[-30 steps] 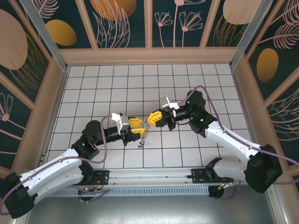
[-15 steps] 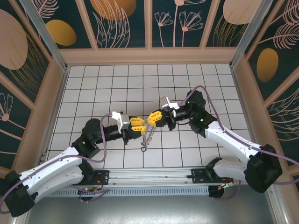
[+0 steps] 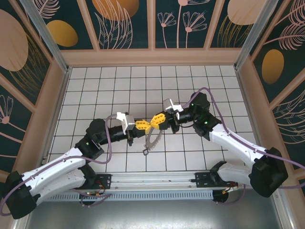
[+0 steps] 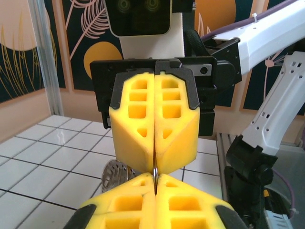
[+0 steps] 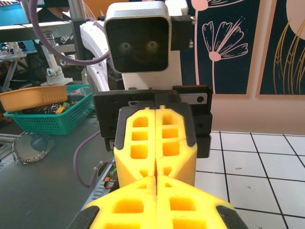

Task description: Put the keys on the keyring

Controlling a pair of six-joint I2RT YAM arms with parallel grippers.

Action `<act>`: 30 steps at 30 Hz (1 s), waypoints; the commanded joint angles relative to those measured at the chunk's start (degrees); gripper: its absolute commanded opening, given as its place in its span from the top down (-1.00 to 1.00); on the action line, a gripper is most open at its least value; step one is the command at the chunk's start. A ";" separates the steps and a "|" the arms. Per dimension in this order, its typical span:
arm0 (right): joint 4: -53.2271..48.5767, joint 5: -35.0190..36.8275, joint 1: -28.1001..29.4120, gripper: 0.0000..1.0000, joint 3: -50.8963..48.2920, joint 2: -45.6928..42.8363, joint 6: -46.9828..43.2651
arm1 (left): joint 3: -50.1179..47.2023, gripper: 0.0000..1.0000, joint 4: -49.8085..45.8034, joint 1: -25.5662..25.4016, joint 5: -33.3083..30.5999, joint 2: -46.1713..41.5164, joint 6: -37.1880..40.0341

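From above: left gripper (image 3: 144, 125) and right gripper (image 3: 155, 120) nose to nose over the white tiled floor (image 3: 95, 86), near the middle of the table, yellow tips touching. Both clenched, pads flat together with no gap between them.

From the left wrist: own yellow fingers (image 4: 119, 205) at the bottom edge, squeezed tight. Directly above, the right gripper facing in, squeezed just as tight. In the seam of the right pair, a thin dark sliver of metal, the keyring (image 4: 155, 168), pinched there and running down into the seam of the left pair. Seemingly gripped by both, though the left's hold is hard to confirm along so narrow a line.

From the right wrist: the same meeting seen the other way round, both yellow pairs closed seam to seam, tip against tip.

Below the meeting point, from above: the keyring hanging as a curved arc, sweeping down and to the left. Along that arc, the keys (image 3: 152, 143), a grey fringe strung close together. Also a glimpse of the keys from the left wrist, bunched just under the right gripper's pads, to their left.
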 commanded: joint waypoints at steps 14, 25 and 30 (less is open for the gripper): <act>-11.81 15.24 1.12 0.21 -0.21 -5.40 -6.97 | 6.79 1.00 -14.03 -0.46 -5.46 -0.06 6.96; -35.74 39.50 9.48 0.38 5.52 -6.31 -13.51 | 18.20 1.00 -38.46 -0.45 -5.87 6.44 16.66; -38.85 42.92 11.08 0.41 6.10 -6.56 -14.42 | 21.53 1.00 -44.46 -0.50 -4.75 8.04 18.54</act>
